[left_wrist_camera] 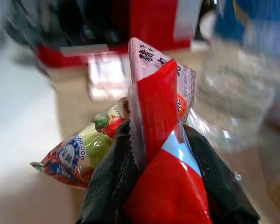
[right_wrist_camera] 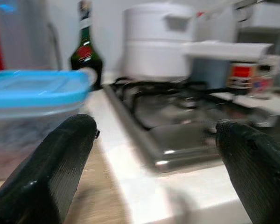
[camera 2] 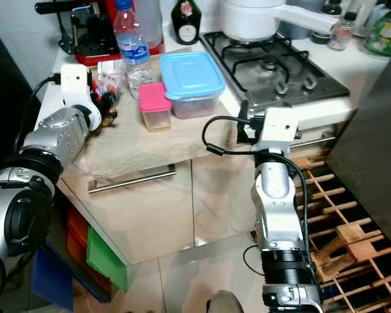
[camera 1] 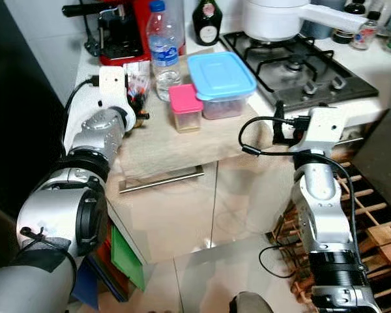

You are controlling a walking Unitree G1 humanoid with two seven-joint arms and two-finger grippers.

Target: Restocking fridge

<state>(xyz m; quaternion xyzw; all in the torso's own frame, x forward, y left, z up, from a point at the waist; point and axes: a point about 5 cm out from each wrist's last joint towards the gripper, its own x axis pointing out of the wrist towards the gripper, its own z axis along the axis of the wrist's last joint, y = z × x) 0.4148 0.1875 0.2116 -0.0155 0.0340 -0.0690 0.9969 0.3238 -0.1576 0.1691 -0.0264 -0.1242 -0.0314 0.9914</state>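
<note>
From the head camera, the left gripper (camera 1: pixel 138 98) reaches over the near-left part of the counter (camera 1: pixel 163 147) and is closed on a red snack packet (camera 1: pixel 135 88), which it holds just above the beige countertop. Directly beyond that gripper stands a red coffee machine (camera 1: pixel 127 26), and to its right side a clear water bottle (camera 1: pixel 161 49) stands upright. Further right of the bottle sit a small pink-lidded container (camera 1: pixel 186 107) and, touching or just beside it, a larger blue-lidded container (camera 1: pixel 220 81). The right gripper (camera 1: pixel 279 124) hovers at the counter's front edge, between the blue-lidded container and the gas hob (camera 1: pixel 300 65); a white pot (camera 1: pixel 274 16) rests on the hob beyond it and a dark bottle (camera 1: pixel 207 19) stands against the back wall. Below the counter, a drawer handle (camera 1: pixel 161 179) runs between the two arms. In the left wrist view, the two black fingers (left_wrist_camera: pixel 107 182) pinch the red snack packet (left_wrist_camera: pixel 163 154) between them, its crimped top edge sticking up past the fingertips; a second packet printed with vegetables (left_wrist_camera: pixel 84 149) is held in the gripper too, and the red machine is a blur behind. In the right wrist view, the black fingers (right_wrist_camera: pixel 60 163) stand wide apart with nothing between them, the blue-lidded container (right_wrist_camera: pixel 35 102) beside one finger and the hob, white pot (right_wrist_camera: pixel 163 42) and dark bottle (right_wrist_camera: pixel 86 51) ahead.
</note>
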